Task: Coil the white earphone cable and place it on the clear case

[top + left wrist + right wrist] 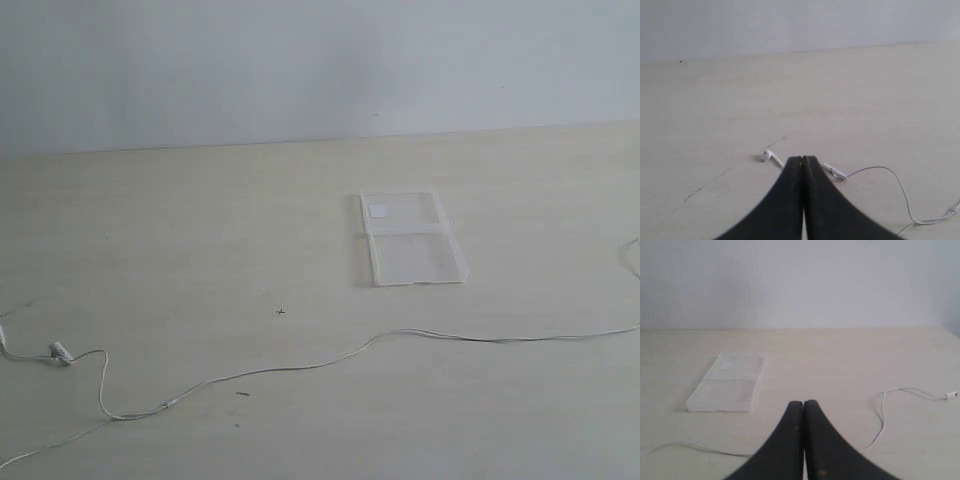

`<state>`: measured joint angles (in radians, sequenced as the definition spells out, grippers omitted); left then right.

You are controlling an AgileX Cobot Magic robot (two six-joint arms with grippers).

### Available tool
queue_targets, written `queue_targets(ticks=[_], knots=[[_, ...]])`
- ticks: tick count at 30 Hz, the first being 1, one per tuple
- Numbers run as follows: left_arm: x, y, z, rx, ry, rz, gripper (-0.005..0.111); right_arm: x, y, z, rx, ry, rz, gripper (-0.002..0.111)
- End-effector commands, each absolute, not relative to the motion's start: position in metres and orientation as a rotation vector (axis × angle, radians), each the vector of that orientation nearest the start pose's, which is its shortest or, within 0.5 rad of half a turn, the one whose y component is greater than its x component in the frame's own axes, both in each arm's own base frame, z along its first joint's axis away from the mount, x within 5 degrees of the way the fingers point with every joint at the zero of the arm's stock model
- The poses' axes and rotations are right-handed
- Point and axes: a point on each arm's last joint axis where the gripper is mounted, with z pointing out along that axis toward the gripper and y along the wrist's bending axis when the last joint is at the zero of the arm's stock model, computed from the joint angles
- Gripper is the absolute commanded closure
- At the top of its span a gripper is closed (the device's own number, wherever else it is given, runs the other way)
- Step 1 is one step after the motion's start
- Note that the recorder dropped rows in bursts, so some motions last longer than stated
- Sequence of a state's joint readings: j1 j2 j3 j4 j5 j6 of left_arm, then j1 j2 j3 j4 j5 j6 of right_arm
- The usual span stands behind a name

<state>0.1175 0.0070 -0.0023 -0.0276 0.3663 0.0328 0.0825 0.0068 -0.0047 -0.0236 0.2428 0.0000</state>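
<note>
Judging the white earphone cable (460,338), we expect it to be light, limp and springy, likely to slip from a pinch and to spring out of its coil. It trails unwound across the table (200,200), in front of the clear case (412,240) and apart from it. We would take hold near the stiffer inline remote (835,172) or the earbud (766,155), both just past the left gripper (803,159), whose fingers are pressed together on nothing. The right gripper (803,402) is likewise closed and empty. Nothing blocks the way; only tiny dark specks (281,311) lie nearby.
</note>
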Motion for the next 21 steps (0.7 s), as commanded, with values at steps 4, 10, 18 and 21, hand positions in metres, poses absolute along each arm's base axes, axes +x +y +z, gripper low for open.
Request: queue_targets(ticks=[4,10,18,21], knots=[[0.053,0.005,0.181,-0.104,1.838,0.07,0.107,0.055,0.004,0.219,-0.093,1.415,0.022,0.108],[0.053,0.005,0.181,-0.104,1.838,0.07,0.107,0.049,0.004,0.242,-0.033,1.157,0.084,0.108],[0.053,0.005,0.181,-0.104,1.838,0.07,0.107,0.081,0.011,0.348,-0.218,1.494,-0.019,0.108],[0.053,0.005,0.181,-0.104,1.838,0.07,0.107,0.131,0.019,0.371,-0.246,1.688,0.053,0.108]])
